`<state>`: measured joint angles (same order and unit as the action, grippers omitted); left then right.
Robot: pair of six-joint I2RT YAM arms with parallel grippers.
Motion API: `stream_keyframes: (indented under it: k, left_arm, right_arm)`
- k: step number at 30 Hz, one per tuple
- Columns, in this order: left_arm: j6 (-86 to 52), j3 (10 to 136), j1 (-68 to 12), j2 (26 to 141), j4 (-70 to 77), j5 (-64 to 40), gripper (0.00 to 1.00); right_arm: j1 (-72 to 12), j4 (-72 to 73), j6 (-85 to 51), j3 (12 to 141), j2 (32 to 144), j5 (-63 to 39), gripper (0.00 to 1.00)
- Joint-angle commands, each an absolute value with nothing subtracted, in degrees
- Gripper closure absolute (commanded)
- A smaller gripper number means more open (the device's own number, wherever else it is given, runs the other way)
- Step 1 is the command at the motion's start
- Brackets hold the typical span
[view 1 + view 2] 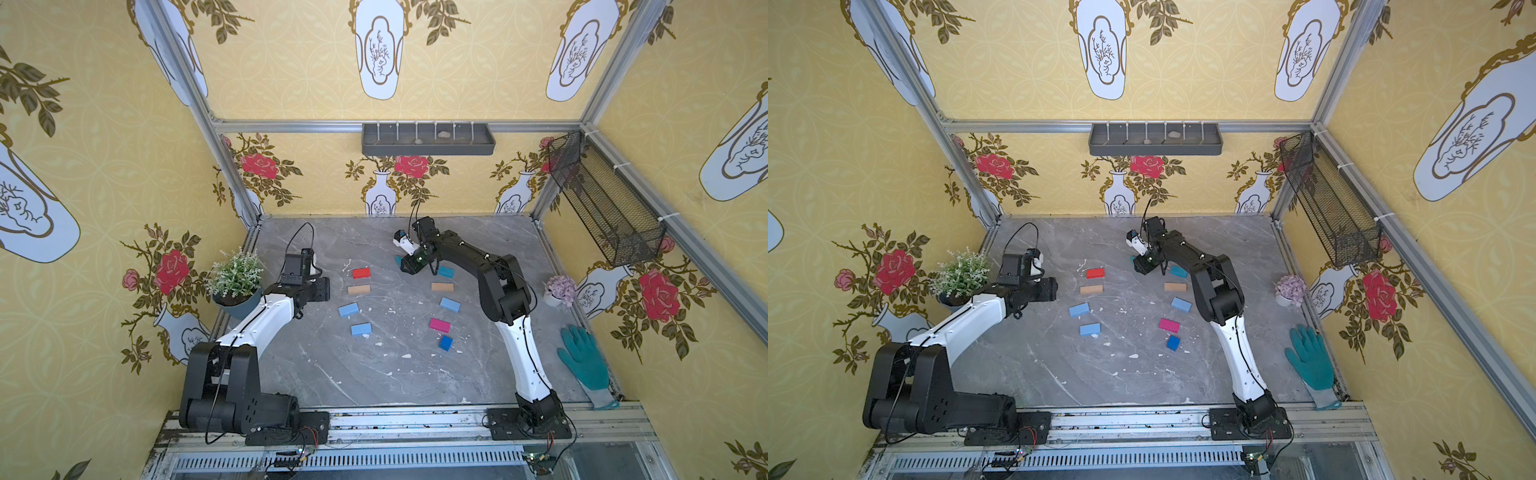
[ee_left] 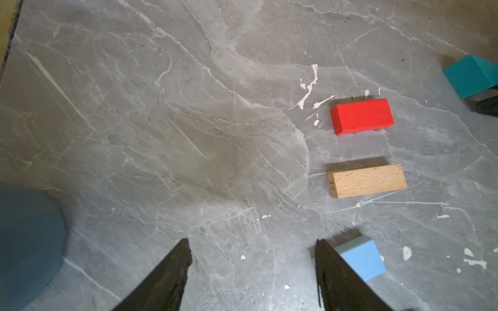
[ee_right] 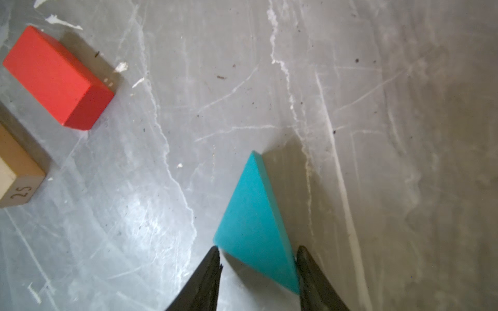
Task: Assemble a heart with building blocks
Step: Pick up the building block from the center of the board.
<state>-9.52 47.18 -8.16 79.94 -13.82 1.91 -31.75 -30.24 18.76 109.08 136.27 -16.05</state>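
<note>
Right gripper (image 3: 258, 247) straddles triangle (image 3: 250, 215), jaws narrow, one jaw touching; firm hold, can't tell. I reckon it fills heart's notch. Left gripper (image 2: 252, 240) wide, empty, hovers aside for clearance.

In both top views, four blocks (image 1: 358, 289) run down the tabletop (image 1: 374, 374) in a file left of centre, and across a gap to their right five more blocks (image 1: 450, 304) run downward, the cube (image 1: 445, 343) lowest. Above that gap, the triangle block (image 3: 253, 215) lies within the jaws of the right gripper (image 3: 258, 247), one jaw seemingly touching its corner. A potted plant (image 1: 235, 274) stands at the left edge, and a flower pot (image 1: 560, 290) at the right edge with a glove (image 1: 584, 365) below it. A tray (image 1: 428, 139) hangs on the back wall and a basket (image 1: 602, 199) on the right wall.
</note>
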Motion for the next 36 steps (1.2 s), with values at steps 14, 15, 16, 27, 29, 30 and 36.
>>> stream_keyframes:
  k: [14,15,16,27,29,30,36]
  left_arm:
    - [-9.6,47.5,-8.1,79.8,-13.5,2.5,0.16]
    - [-9.5,47.3,-8.2,79.7,-13.6,2.7,0.16]
    - [-9.5,47.3,-8.1,79.7,-13.6,2.6,0.16]
    - [-8.9,47.2,-8.1,80.0,-13.5,2.9,0.17]
    - [-8.8,47.3,-8.1,80.4,-13.4,2.8,0.17]
    - [-8.9,47.5,-8.1,80.5,-13.4,2.8,0.17]
    - [-8.6,47.9,-8.0,81.1,-13.1,2.6,0.18]
  right_arm:
    - [-33.2,-24.1,14.3,108.5,136.0,-8.7,0.06]
    - [-33.2,-24.4,14.3,109.5,136.6,-8.6,0.06]
    - [-33.2,-24.6,14.4,110.2,137.1,-8.7,0.07]
    - [-33.2,-27.8,15.3,115.4,140.3,-10.4,0.56]
    - [-33.1,-28.5,15.4,115.5,140.2,-10.8,0.59]
    - [-33.0,-28.7,15.6,115.3,140.2,-11.0,0.62]
    - [-33.2,-30.4,16.6,114.7,138.6,-12.1,0.74]
